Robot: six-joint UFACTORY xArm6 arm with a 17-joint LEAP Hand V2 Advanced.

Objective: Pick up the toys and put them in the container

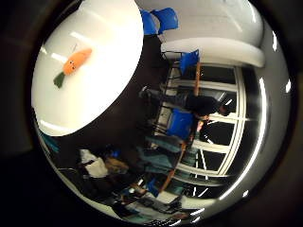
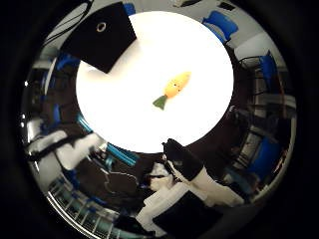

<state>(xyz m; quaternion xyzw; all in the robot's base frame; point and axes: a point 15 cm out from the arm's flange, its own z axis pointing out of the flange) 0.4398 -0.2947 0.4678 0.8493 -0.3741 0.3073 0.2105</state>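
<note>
- Carrot toy (image 2: 174, 88) lies flat on round white table (image 2: 124, 124), well away from the palm.
- Black container (image 2: 102, 37) sits at table edge, apart from the toy.
- Hand (image 2: 192, 177): finger state cannot be determined.

The carrot toy (image 2: 175, 88) is a soft plush, orange with a small face on its body and a green leafy tuft at one end. It lies flat on its side on the round white table (image 2: 129, 119), out on the open surface, away from the rim and touching nothing else. The black container (image 2: 102, 37) rests at the table's edge, well apart from the carrot, its flat dark side showing a small round ring.
</note>
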